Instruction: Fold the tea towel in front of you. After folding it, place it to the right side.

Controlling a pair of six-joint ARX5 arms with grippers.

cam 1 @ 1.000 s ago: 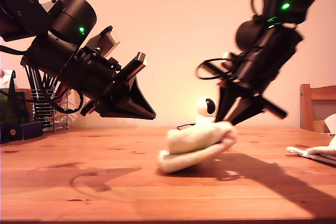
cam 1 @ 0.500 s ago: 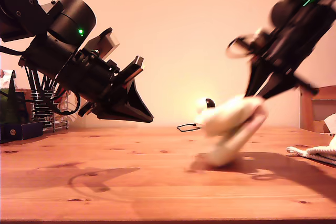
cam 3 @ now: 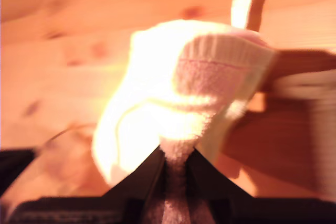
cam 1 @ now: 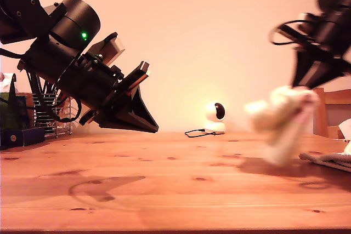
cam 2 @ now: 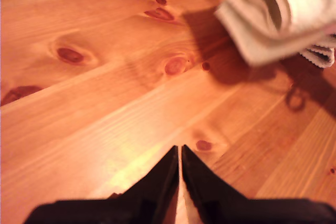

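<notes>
Second end effector (cam 1: 307, 89) aloft, towel (cam 1: 279, 119) pinched.

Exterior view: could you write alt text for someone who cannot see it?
My second gripper, at the exterior view's right, holds a folded cream tea towel lifted above the wooden table. My first gripper hangs shut and empty at the exterior view's left, and a small white camera stands behind.

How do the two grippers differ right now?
My first gripper is shut on nothing and hangs above bare table; my second gripper is shut on the folded towel. In the exterior view, the first shows sharp at the left, the second blurred at the right. Both point down at the table.
</notes>
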